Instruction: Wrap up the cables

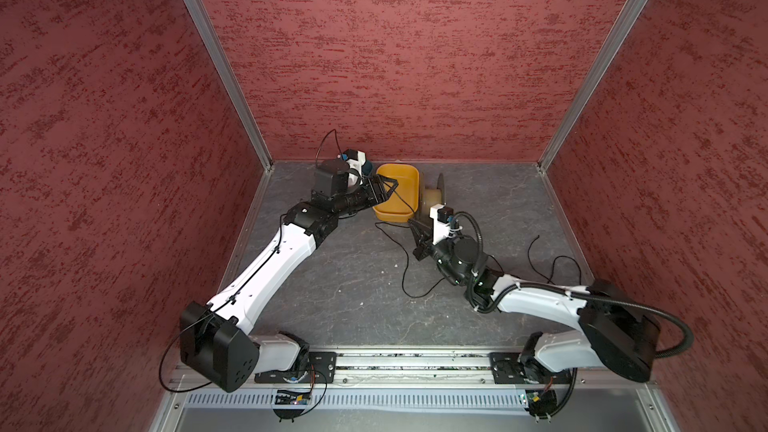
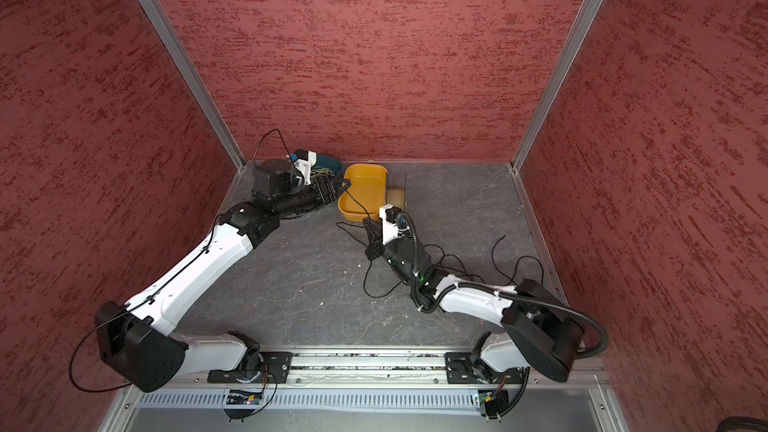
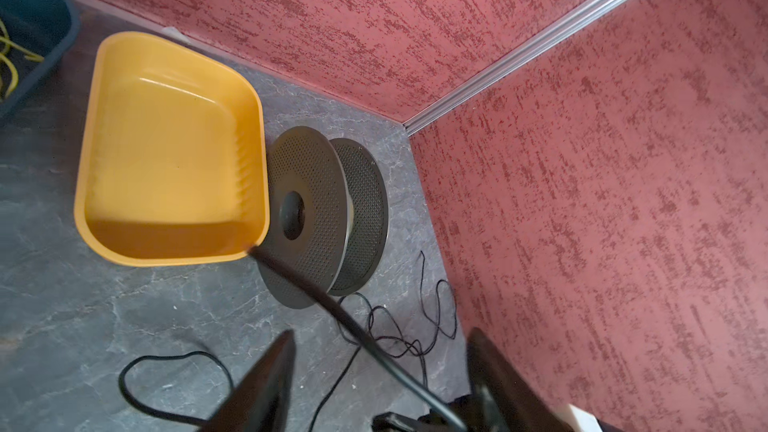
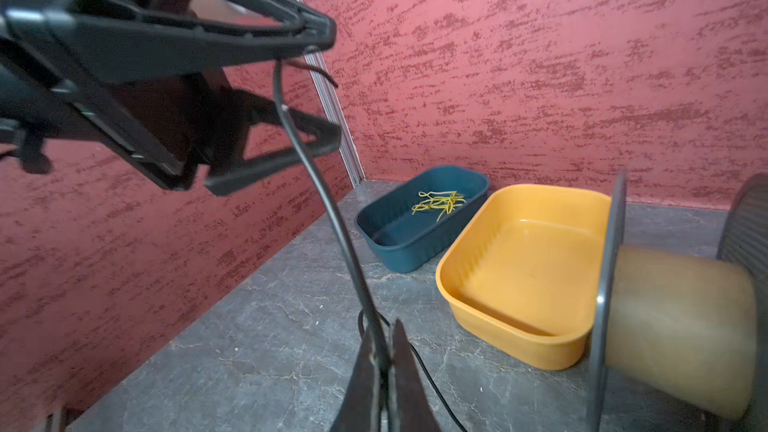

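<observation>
In both top views your left claw point(image 1: 385, 187) hangs over the near left corner of the yellow tub point(image 1: 405, 178), jaws apart. Your right claw point(image 1: 412, 226) sits just near of that tub, closed. The cable point(image 1: 405, 284) runs from the left claw across the tub's corner down to the right claw. From there it trails in loose loops over the bench point(image 1: 332, 297), with more coils lying to the right, past the right arm. The spool point(image 1: 434, 197) stands on edge just right of the tub. From the left wrist, the fingers point(image 3: 266, 376) stand wide apart and the cable point(image 3: 324, 297) passes between them as a blurred strand that neither pad presses. More slack lies tangled on the bench beside the spool point(image 3: 307, 209). From the right wrist, the right claw point(image 4: 386, 338) is pinched tight on the cable, which rises from there to touch the upper finger of the left claw point(image 4: 332, 87). A short free end sticks out just past that finger. No black turns show on the spool's pale core, so the winding looks not yet begun. The blue tub point(image 4: 415, 243) with its strands point(image 4: 438, 201) sits just left of the yellow one, partly hidden by the left arm in the top views. Expect the cable to handle as light, limp and slick: it will likely sag, kink and slide through flat pads, and the loops can snag each other. Take hold close to the free end, leaving only a short tail, and keep a gentle pull between your two claws.
</observation>
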You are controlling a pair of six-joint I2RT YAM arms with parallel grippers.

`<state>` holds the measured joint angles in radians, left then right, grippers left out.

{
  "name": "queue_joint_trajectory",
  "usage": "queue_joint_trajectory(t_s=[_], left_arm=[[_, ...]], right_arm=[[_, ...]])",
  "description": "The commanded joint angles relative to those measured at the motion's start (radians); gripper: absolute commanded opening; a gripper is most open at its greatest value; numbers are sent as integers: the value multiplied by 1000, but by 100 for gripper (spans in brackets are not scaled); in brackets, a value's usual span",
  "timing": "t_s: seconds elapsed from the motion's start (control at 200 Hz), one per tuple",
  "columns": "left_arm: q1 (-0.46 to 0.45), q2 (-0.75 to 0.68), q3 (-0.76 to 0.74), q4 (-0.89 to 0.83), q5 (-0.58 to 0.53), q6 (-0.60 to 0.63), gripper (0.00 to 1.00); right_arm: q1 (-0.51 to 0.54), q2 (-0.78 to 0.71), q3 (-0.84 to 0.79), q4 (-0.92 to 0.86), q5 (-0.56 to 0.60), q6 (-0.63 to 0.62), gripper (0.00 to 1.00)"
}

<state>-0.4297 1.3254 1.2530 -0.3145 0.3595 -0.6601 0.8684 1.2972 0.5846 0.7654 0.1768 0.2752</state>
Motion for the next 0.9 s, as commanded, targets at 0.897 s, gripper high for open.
queue_joint_trajectory(t_s=[0.897], left_arm=[[-258,414,260,-185,-171,217,56]], right_arm=[[-467,-524,45,-1096,5,207,0]])
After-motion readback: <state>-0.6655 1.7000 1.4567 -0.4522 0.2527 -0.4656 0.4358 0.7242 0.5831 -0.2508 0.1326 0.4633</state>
